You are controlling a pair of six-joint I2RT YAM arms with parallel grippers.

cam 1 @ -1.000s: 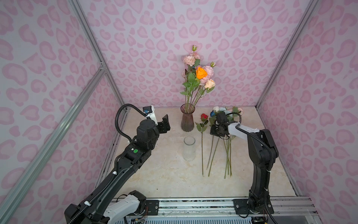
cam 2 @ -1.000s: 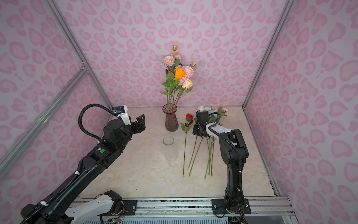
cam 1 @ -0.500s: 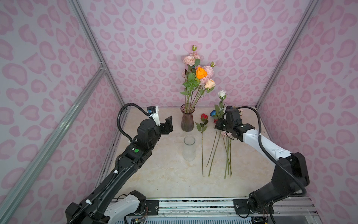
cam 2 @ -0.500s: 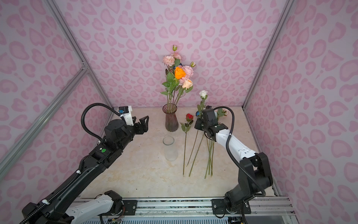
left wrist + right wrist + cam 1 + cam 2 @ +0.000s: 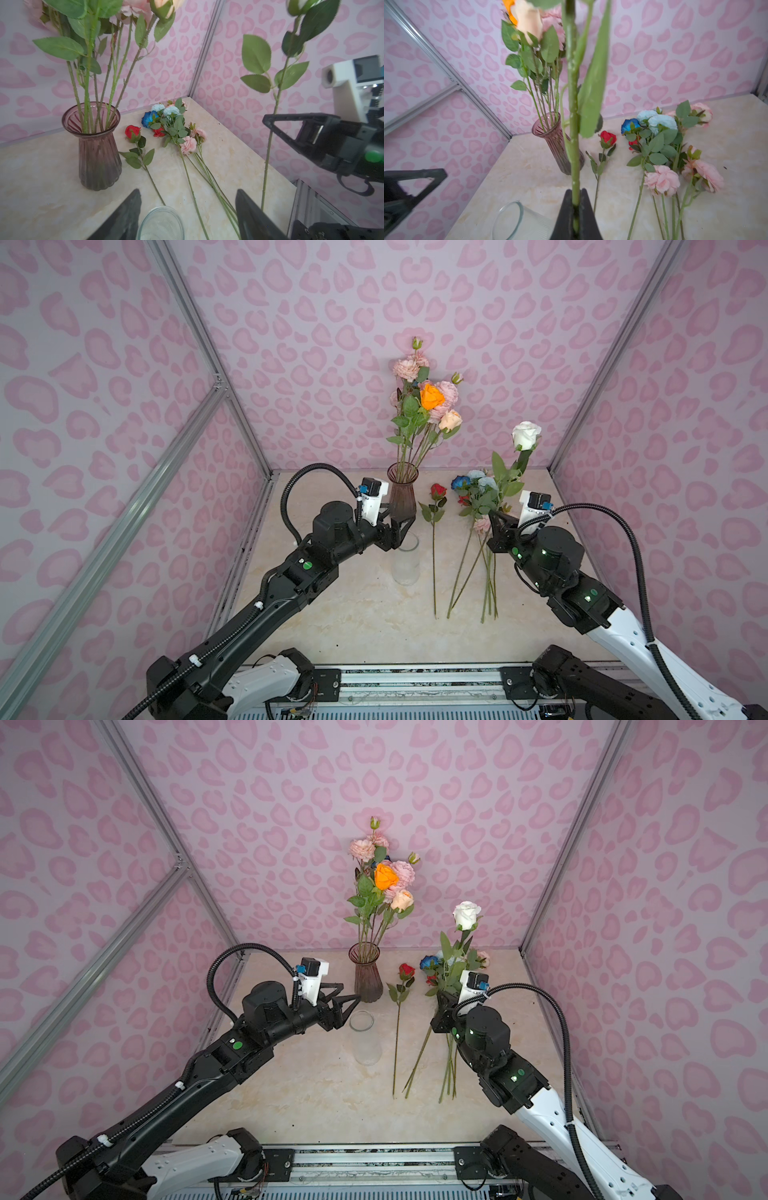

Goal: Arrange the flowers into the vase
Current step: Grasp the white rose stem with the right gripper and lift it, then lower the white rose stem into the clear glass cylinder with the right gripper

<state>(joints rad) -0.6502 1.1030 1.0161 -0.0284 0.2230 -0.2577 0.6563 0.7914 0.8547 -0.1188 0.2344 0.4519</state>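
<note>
A purple ribbed vase (image 5: 402, 497) at the back centre holds several flowers (image 5: 432, 400) in pink, orange and peach. My right gripper (image 5: 575, 199) is shut on the green stem of a white rose (image 5: 525, 435) and holds it upright above the loose flowers (image 5: 473, 489) lying on the table. A single red rose (image 5: 437, 490) lies between the vase and that bunch. My left gripper (image 5: 351, 992) is open, just in front of the vase and above the rim of an empty clear glass jar (image 5: 365, 1038), with nothing between its fingers.
The loose blue, light blue, red and pink flowers (image 5: 172, 124) lie with their stems pointing at the front edge. Pink patterned walls (image 5: 124, 406) with metal posts close in the left, back and right. The arm bases sit on a rail (image 5: 415, 684) at the front.
The right arm has lifted the white rose out of the loose bunch and drawn back with it upright. The left gripper has moved right to the jar and vase, its jaws narrowing slightly.
</note>
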